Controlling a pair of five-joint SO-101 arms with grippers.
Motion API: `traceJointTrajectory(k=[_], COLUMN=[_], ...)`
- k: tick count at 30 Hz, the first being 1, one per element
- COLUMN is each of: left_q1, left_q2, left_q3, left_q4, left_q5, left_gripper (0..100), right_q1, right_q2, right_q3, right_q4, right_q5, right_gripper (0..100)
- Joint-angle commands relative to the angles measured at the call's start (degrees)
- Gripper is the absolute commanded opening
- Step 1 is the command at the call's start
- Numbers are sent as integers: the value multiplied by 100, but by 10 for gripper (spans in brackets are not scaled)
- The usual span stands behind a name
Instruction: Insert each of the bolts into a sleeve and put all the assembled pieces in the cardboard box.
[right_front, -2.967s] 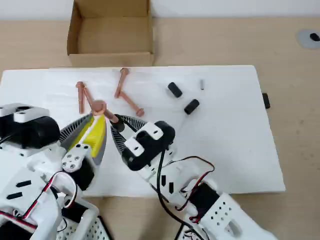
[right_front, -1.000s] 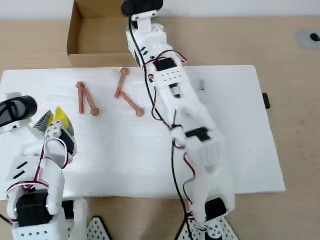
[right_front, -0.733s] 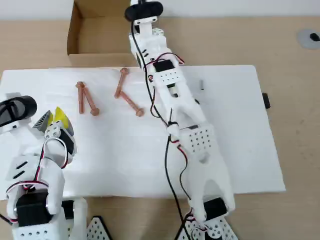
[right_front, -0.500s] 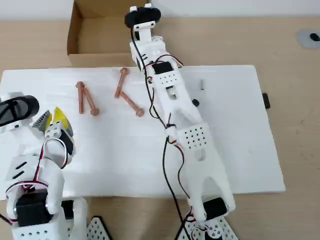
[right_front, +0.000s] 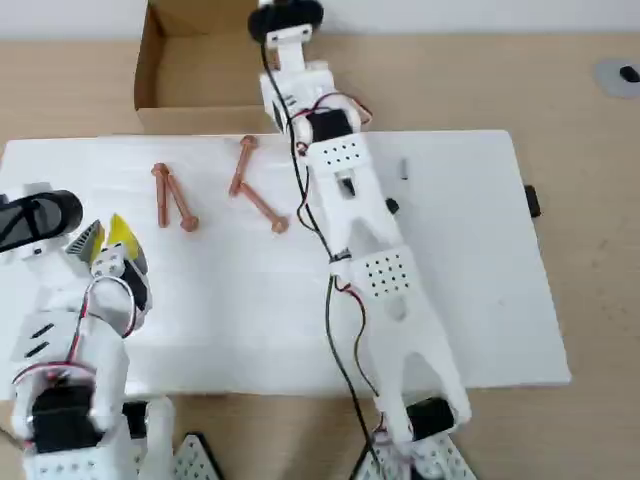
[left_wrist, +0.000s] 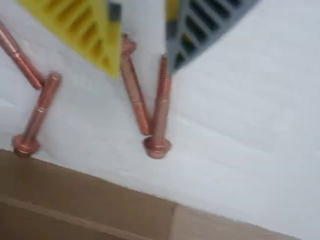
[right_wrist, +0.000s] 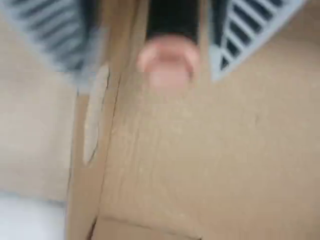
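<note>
My right arm stretches across the white mat to the cardboard box (right_front: 146, 70), with its gripper (right_front: 285, 15) over the box's right side. In the right wrist view the right gripper (right_wrist: 155, 45) is open over the box's floor (right_wrist: 200, 150). Between its fingers is an assembled piece (right_wrist: 169, 55), a black sleeve with a copper bolt head, with a gap on each side. My left gripper (right_front: 100, 238) is open at the mat's left, and the left wrist view has the gripper (left_wrist: 141, 71) near two bolts (left_wrist: 135, 92). Several copper bolts (right_front: 182, 205) lie loose on the mat.
A black sleeve (right_front: 391, 206) peeks out beside the right arm, near a small grey part (right_front: 404, 170). The white mat (right_front: 470, 300) has free room to the right. A small black item (right_front: 532, 201) lies at the mat's right edge, a grey disc (right_front: 618, 75) farther back.
The right arm carried the assembled piece from beside the left gripper to the box and has just pushed a little farther over it. The left arm drew back to the left.
</note>
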Motion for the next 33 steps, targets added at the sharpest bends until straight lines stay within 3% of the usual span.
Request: traceJointTrajectory(k=[1, 8, 11, 14, 20, 24, 28, 33], left_q1=[114, 114, -35, -202, 141, 255, 149, -149], left_q2=[4, 435, 1648, 3160, 5701, 6897, 7811, 8418], left_q3=[-220, -721, -1020, -1820, -3596, -4185, -4571, -4949], left_q4=[-53, -105, -360, -448, 44, 211, 229, 237], left_q5=[-26, 26, 519, 1073, 1776, 2382, 2154, 1143], left_gripper=[103, 122, 122, 121, 120, 120, 120, 120], right_q1=[22, 40, 48, 57, 66, 426, 760, 1156], right_q2=[-110, -163, -576, -1367, -2862, -3618, -4004, -4145], right_q3=[-514, -1191, -1156, -1147, -1147, -1130, -1095, -1095], right_q4=[229, 1020, 1749, 3165, 5433, 5626, 5626, 5635], right_q5=[-35, -53, -53, -53, -26, -26, -26, -26], right_gripper=[319, 347, 347, 347, 347, 347, 347, 347])
